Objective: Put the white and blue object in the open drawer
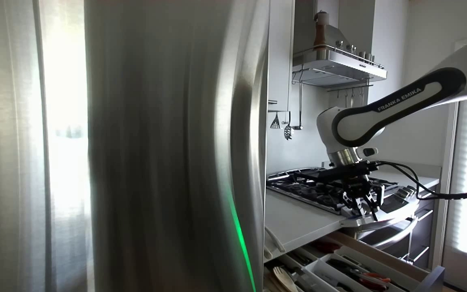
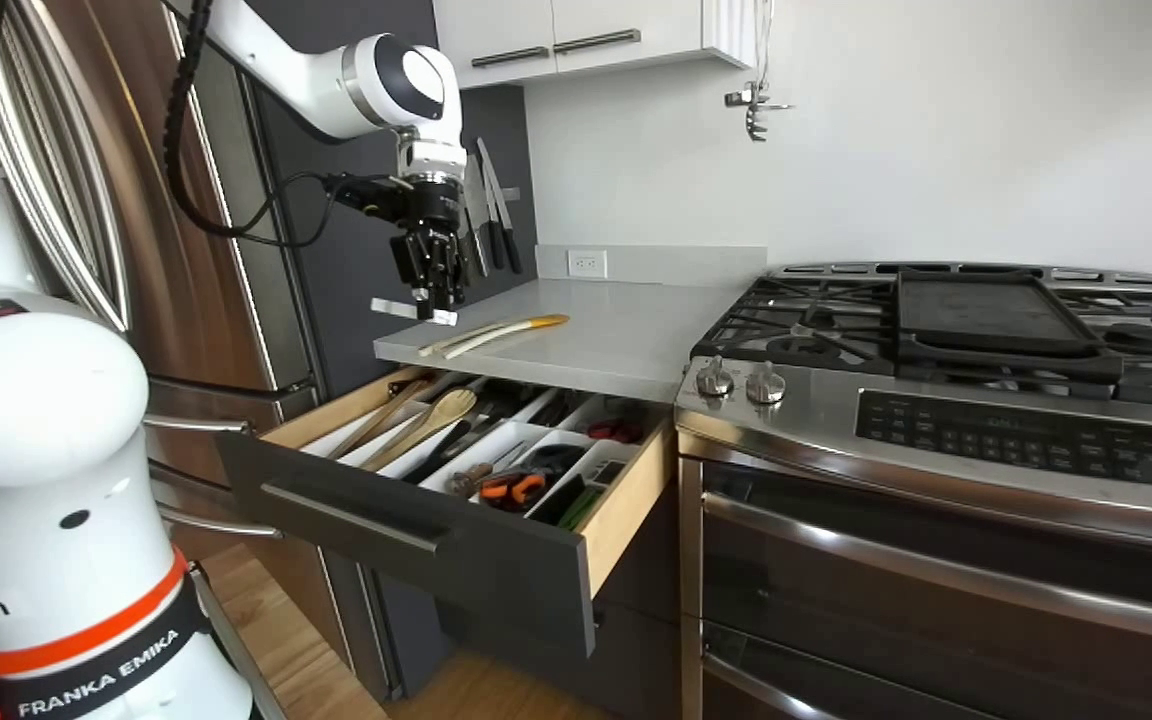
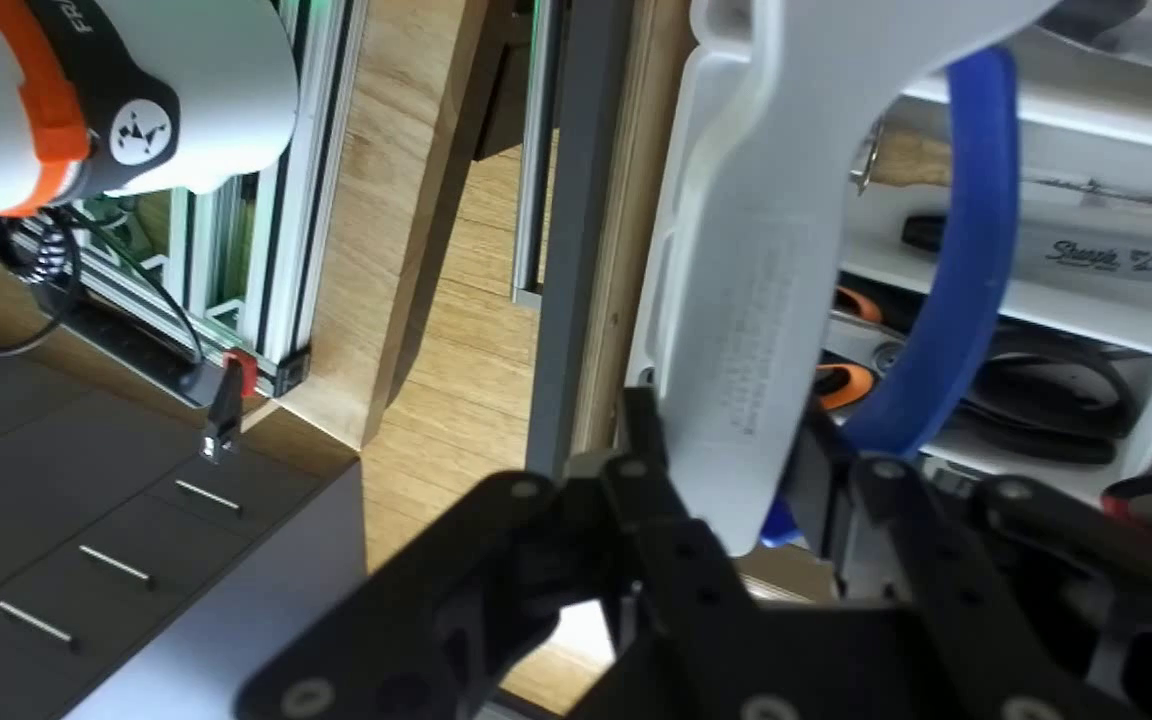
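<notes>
Stove (image 2: 926, 480) with a griddle (image 2: 986, 310) on it
You've got a range hood (image 1: 339, 63) above the stove, pale tabletop (image 2: 626, 325) right beside it.

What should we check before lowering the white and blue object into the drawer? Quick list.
1. End effector gripping object: ok, white part clamped.
2. Drawer open: ok.
3. Object fully over drawer: cannot tell, wrist view crops one end.
4. Low enough to release: not ok, end effector looks above drawer in both exterior views.
5. Bare landing spot: cannot tell, object hides part of drawer; a marker lies in it.
</notes>
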Tool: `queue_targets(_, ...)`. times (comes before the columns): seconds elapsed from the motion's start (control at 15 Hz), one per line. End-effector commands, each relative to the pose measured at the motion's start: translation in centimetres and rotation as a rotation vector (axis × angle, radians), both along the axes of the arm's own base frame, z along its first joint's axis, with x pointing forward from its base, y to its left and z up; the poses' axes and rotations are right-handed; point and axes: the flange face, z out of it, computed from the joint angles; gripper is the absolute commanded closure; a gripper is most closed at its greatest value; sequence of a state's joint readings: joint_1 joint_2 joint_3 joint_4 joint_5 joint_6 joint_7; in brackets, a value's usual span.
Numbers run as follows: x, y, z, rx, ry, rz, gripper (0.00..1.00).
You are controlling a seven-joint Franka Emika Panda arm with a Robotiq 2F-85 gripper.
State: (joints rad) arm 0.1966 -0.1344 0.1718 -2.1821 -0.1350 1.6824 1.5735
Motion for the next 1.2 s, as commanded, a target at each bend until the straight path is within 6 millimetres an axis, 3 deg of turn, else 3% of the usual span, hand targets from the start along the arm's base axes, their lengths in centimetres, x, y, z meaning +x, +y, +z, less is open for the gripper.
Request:
queue_targets(0.0, 1.6, 0.0, -1.8, -0.069, 0.054, -0.174, 0.92)
queue_targets(0.27, 2.3, -1.3, -3.9, -0.147, 0.068, -0.365, 0.92)
queue_targets(0.73, 3.4, 1.2, -7.7, -0.252, 0.064, -0.7, 0.92)
queue_targets(1.13, 3.2, 1.6, -12.2, -0.355, 0.074, -0.989, 0.92)
